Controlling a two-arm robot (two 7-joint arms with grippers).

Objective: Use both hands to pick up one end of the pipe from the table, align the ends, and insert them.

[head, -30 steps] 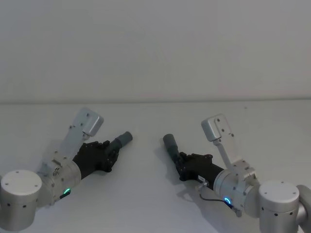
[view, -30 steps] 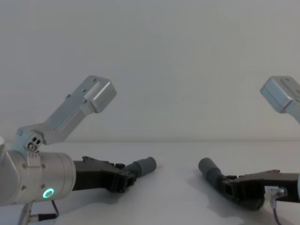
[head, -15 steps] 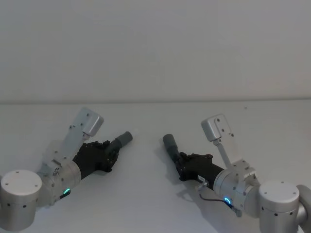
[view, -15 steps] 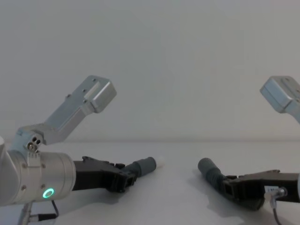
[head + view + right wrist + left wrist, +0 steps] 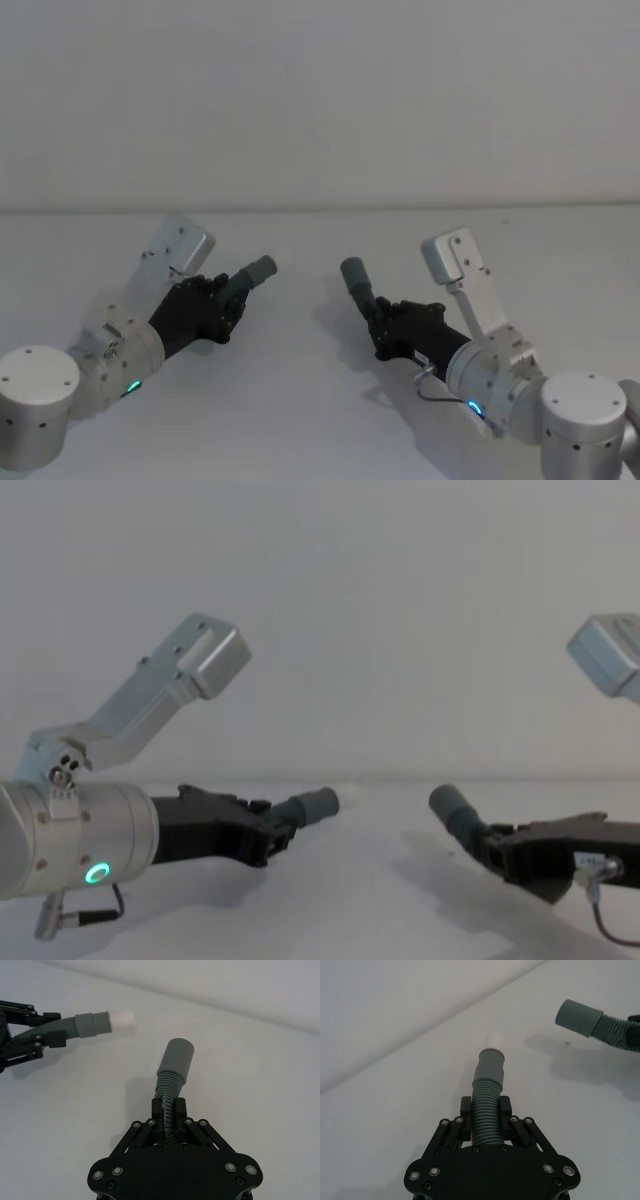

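Pick-up looks done; aligning is next. L gripper (image 5: 233,297) pinches L hose (image 5: 487,1110) by its ribs, R gripper (image 5: 380,318) pinches R hose (image 5: 169,1091) likewise, both seemingly just above table (image 5: 300,410). Ends apart: white tip (image 5: 495,1040) & plain cuff (image 5: 176,1057); axes converge toward table's far edge. Needs: turn cuffs face-to-face, then push.

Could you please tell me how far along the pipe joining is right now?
Done: the left gripper is shut on the white-tipped hose and the right gripper on the grey-cuffed hose. Judging by their shadows, both appear raised off the table. In hand: the cuffs point roughly toward each other, with a clear gap between. Left: align the ends and push the white tip into the grey cuff.
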